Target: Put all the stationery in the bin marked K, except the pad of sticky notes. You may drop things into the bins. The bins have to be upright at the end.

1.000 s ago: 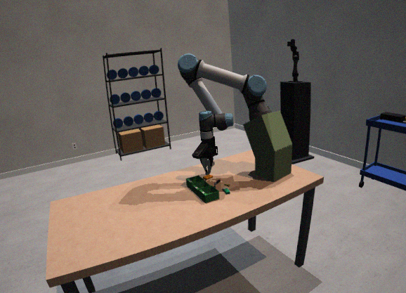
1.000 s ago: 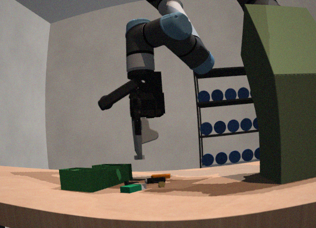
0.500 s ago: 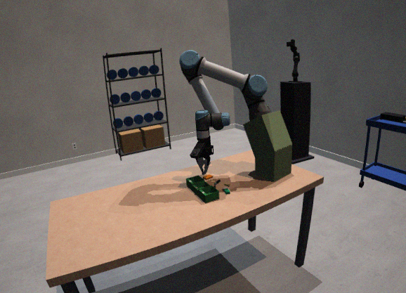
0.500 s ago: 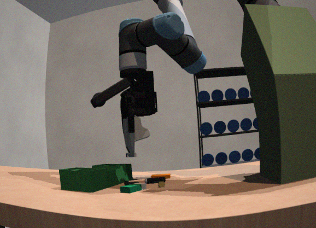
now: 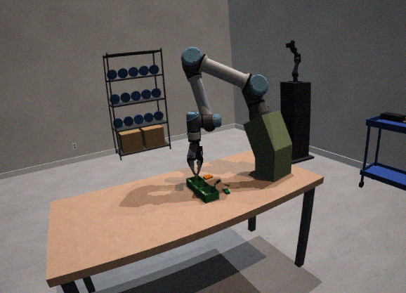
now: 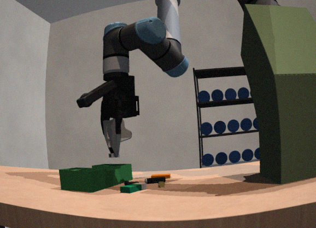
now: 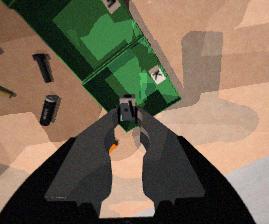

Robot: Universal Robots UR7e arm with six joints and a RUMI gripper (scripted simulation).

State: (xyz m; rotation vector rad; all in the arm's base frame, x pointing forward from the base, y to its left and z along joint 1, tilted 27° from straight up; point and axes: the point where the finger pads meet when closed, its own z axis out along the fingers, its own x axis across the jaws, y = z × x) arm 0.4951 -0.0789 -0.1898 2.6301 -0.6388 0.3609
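Two joined green bins (image 5: 202, 189) lie on the table; in the wrist view the nearer one (image 7: 135, 80) carries a K label (image 7: 157, 75). My gripper (image 7: 127, 107) hangs above the corner of the K bin, shut on a small grey-black object (image 7: 127, 107). It also shows in the exterior view (image 6: 113, 154), well above the bins (image 6: 94, 176). On the table beside the bins lie a black cylinder (image 7: 49, 109), a black bolt-like piece (image 7: 43, 67), a thin yellowish piece (image 7: 0, 90), an orange piece (image 6: 161, 175) and a green block (image 6: 132, 187).
The arm's green base block (image 5: 270, 146) stands at the table's back right. A shelf rack (image 5: 137, 100) with blue discs and boxes, a black pedestal (image 5: 296, 118) and a blue cart (image 5: 384, 150) stand on the floor away from the table.
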